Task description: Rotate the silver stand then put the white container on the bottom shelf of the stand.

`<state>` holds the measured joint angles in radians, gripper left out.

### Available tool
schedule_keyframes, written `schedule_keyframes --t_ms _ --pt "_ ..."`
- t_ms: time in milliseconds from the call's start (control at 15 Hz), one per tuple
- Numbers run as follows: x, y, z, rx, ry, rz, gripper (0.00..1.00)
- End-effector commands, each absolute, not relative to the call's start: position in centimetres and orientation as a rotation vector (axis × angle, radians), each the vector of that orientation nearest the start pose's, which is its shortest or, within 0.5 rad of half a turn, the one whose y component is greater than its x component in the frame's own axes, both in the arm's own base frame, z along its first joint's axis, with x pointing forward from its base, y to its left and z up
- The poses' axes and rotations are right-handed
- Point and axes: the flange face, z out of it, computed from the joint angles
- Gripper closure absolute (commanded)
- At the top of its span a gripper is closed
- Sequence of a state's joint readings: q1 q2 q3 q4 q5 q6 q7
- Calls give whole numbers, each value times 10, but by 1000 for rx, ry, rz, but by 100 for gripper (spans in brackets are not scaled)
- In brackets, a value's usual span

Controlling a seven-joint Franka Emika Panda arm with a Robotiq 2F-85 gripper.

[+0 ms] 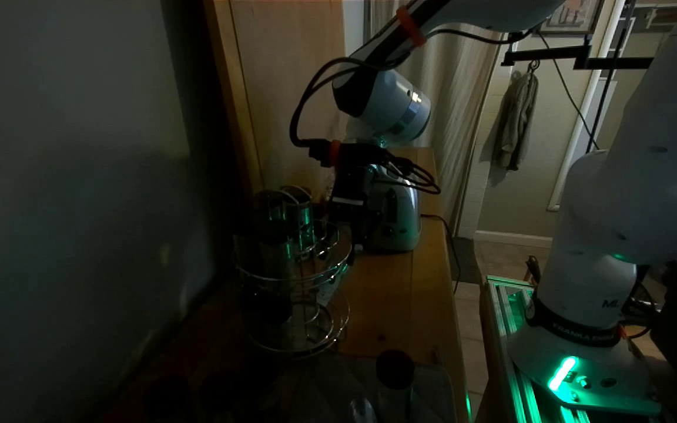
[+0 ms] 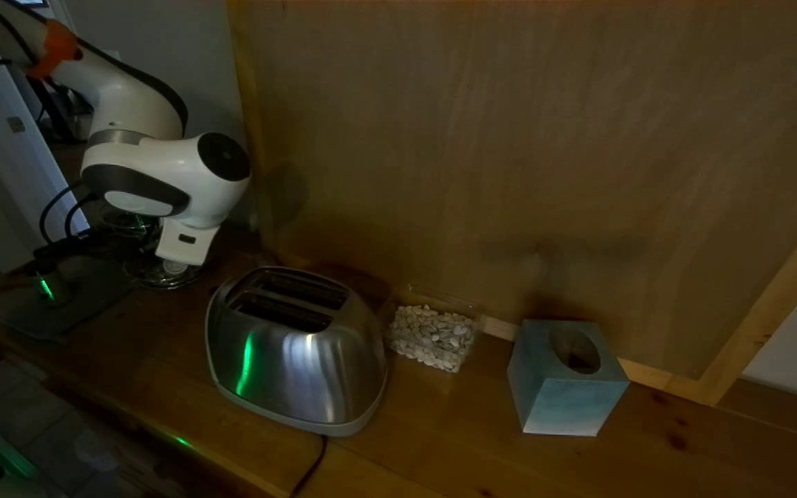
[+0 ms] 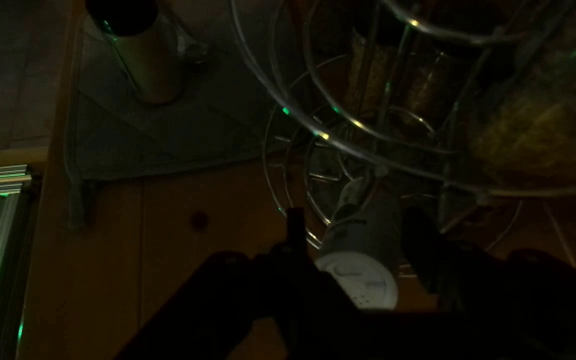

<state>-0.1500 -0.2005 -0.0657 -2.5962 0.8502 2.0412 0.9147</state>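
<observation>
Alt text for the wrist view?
White container between the dark fingers of the gripper, lid nearest, its far end visually overlapping the bottom shelf of the silver stand; too dark to tell if gripped. A dark-topped jar stands on a grey mat at upper left.

At lower right in an exterior view I read "FRANKA" on the black band (image 1: 573, 324) of the robot arm (image 1: 588, 279), later letters unclear, and "ML" just above it. Lettering on the white container (image 3: 365, 240), lower centre in the wrist view: illegible.
</observation>
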Motion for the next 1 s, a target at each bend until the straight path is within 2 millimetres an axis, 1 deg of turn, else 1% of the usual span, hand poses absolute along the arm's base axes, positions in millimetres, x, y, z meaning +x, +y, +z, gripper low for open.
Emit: schedule_keyframes --t_ms 0,67,133,200,267,333,467,667,933 --pt "402 -45 321 -1698 1895 706 42" --pt "401 -48 321 -1690 1907 695 20" --pt "401 -50 321 -1686 1912 686 17" --pt "401 -53 320 -1681 1924 676 16" --pt "401 -57 319 -1675 1935 666 11" --pt "401 -59 318 -1669 1945 660 3" --pt "401 -63 315 -1661 1962 657 0" --pt "401 -65 304 -1664 1991 696 0" --pt "401 -63 287 -1665 2006 759 0"
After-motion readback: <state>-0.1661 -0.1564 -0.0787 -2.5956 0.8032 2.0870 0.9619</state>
